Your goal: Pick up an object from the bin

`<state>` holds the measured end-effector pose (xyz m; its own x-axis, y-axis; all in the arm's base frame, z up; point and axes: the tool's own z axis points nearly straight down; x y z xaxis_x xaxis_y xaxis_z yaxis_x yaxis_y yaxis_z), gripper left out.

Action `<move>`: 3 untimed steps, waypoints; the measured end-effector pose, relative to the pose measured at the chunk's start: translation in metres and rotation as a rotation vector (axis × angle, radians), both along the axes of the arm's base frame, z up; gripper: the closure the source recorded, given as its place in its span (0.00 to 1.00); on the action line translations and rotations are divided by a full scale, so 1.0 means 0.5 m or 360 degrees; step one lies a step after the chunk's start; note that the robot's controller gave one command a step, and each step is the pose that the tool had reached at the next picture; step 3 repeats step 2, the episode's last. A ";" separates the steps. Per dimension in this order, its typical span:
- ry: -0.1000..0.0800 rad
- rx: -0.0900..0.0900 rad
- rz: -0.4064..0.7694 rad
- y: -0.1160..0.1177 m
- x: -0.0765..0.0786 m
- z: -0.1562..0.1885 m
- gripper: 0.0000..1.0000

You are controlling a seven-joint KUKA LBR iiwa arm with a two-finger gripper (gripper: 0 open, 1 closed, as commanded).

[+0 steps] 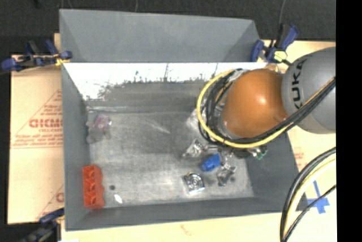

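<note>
My gripper (pixel 211 161) reaches down from under the orange wrist cover into the bin's right front part. Its two metal fingertips (pixel 195 150) stand apart, one to the upper left and one to the lower right of a small blue thing (pixel 210 164) lying on the floor. The blue thing sits in the gap between them, and no finger visibly presses on it. A small shiny silver piece (pixel 194 183) lies just in front of the gripper, near the front wall.
An orange-red ridged block (pixel 93 185) lies in the front left corner, with a tiny white scrap (pixel 117 198) beside it. A clear, faintly pink thing (pixel 100 126) rests by the left wall. The arm and its cables cover the bin's right side.
</note>
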<state>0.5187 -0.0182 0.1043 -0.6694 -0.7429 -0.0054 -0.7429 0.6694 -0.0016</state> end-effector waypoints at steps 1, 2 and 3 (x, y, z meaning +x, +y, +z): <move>-0.0011 0.0000 0.0400 -0.046 0.027 -0.063 0.00; -0.0017 -0.0004 0.0869 -0.045 0.050 -0.061 0.00; -0.0017 -0.0004 0.0869 -0.045 0.050 -0.061 0.00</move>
